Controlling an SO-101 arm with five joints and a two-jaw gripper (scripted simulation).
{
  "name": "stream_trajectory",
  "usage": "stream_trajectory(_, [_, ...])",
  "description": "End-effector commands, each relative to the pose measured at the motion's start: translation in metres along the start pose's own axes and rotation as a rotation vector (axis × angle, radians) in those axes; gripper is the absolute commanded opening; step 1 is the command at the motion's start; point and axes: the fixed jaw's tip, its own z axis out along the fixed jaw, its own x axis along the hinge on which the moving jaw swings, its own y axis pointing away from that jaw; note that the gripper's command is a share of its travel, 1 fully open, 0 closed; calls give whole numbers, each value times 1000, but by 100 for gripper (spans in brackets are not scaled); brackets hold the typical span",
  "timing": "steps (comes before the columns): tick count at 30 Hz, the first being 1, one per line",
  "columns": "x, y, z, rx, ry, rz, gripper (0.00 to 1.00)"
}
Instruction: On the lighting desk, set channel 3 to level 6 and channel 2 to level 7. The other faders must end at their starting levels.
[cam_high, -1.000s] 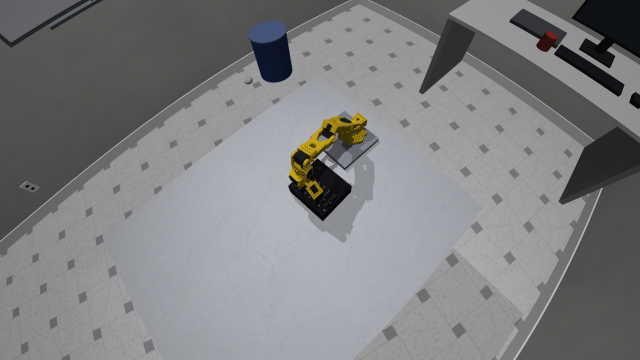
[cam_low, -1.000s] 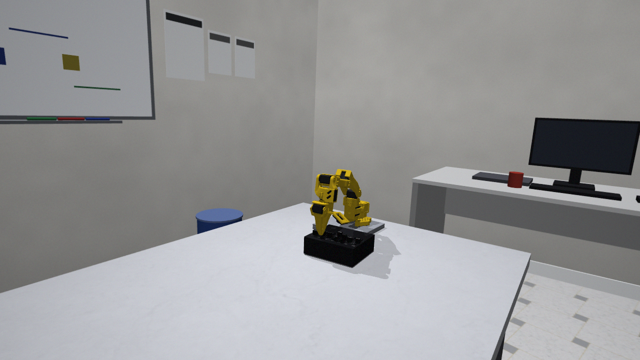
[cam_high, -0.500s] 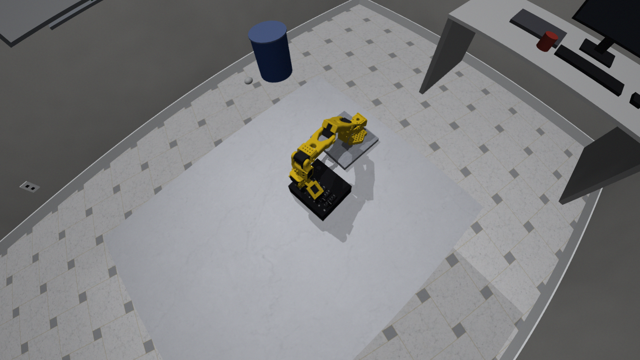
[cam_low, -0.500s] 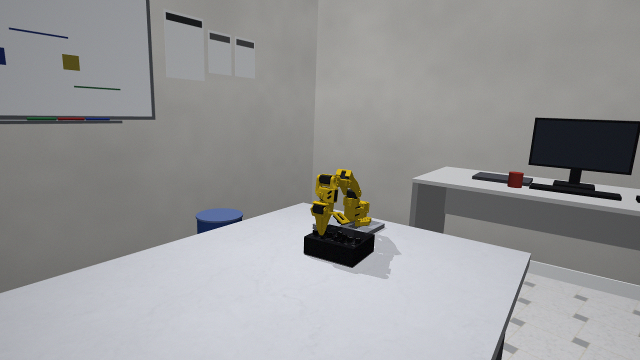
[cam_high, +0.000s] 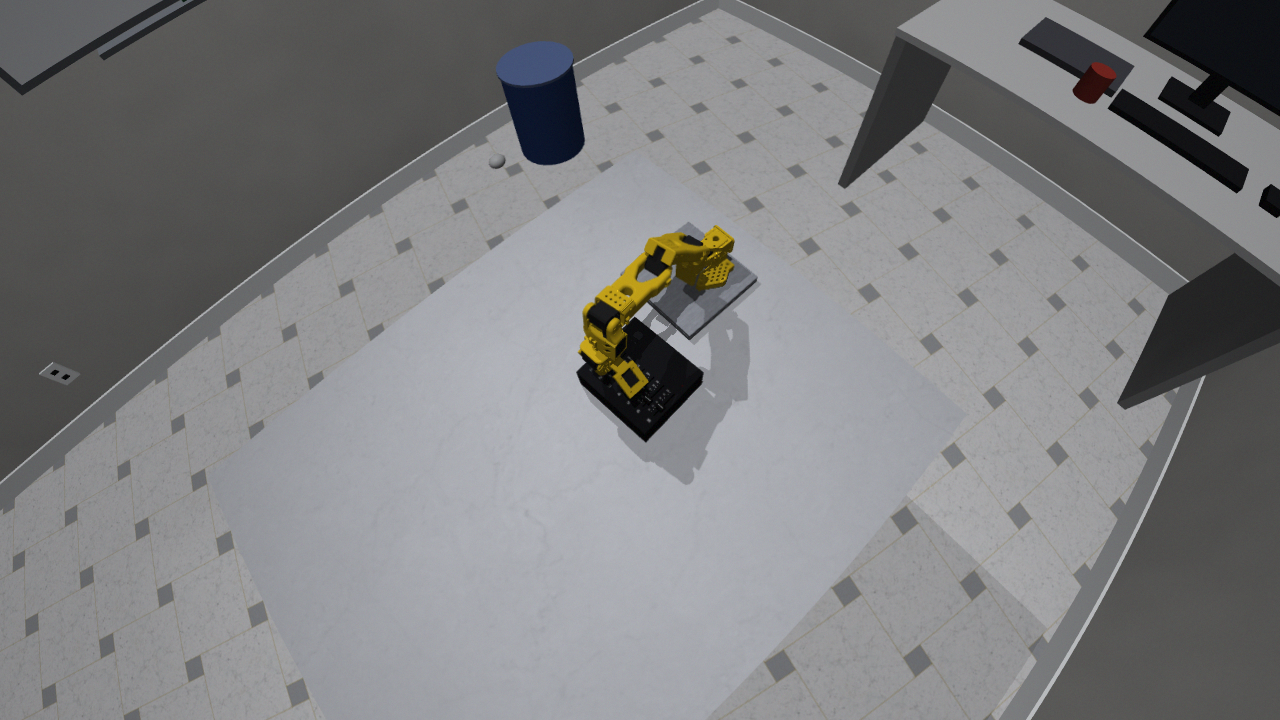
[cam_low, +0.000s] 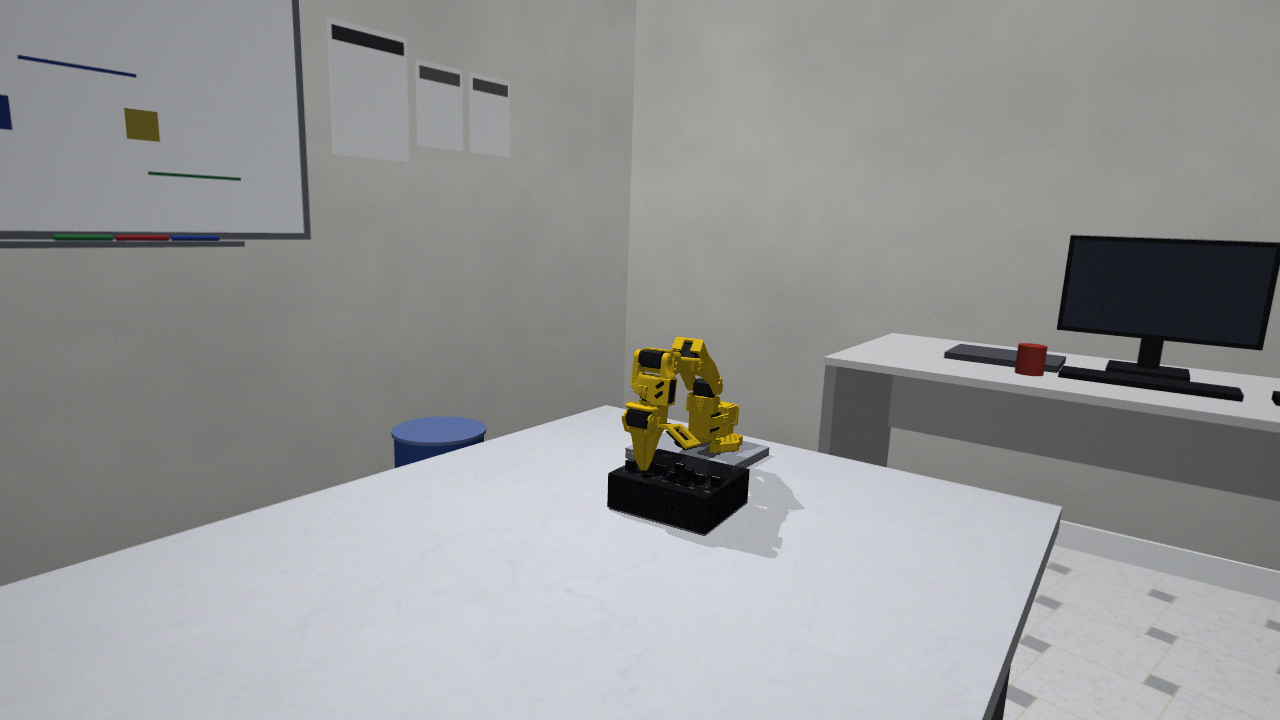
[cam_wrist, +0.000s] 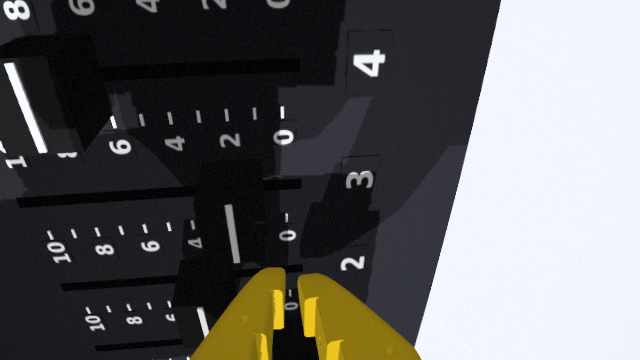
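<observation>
The black lighting desk (cam_high: 669, 347) (cam_low: 666, 503) (cam_wrist: 425, 75) lies on the white table, with fader slots and printed levels. In the wrist view, the channel 3 fader (cam_wrist: 232, 232) stands at roughly level 2 to 3. The channel 2 fader (cam_wrist: 202, 320) stands at roughly level 4, partly hidden by my left finger. The channel 4 fader (cam_wrist: 25, 107) is near the high end. My gripper (cam_wrist: 291, 276) (cam_low: 644, 467) is shut and empty. Its tips are low over the desk, on the low-level side of the channel 2 fader; contact cannot be told. Channel 1's cap is hidden.
The arm's grey base plate (cam_high: 689, 317) (cam_low: 756, 454) lies beyond the lighting desk. Other faders stand close beside the tips. A blue bin (cam_high: 546, 116) (cam_low: 438, 431) is behind the table. A white side desk (cam_high: 975, 53) carries a red mug (cam_high: 1092, 85) (cam_low: 1030, 360).
</observation>
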Motion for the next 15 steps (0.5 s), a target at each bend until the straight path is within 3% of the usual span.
stream_trajectory(1, [-5, 18, 13, -111, 11, -17, 0])
stream_trajectory(15, [-4, 19, 13, -120, 12, -17, 0])
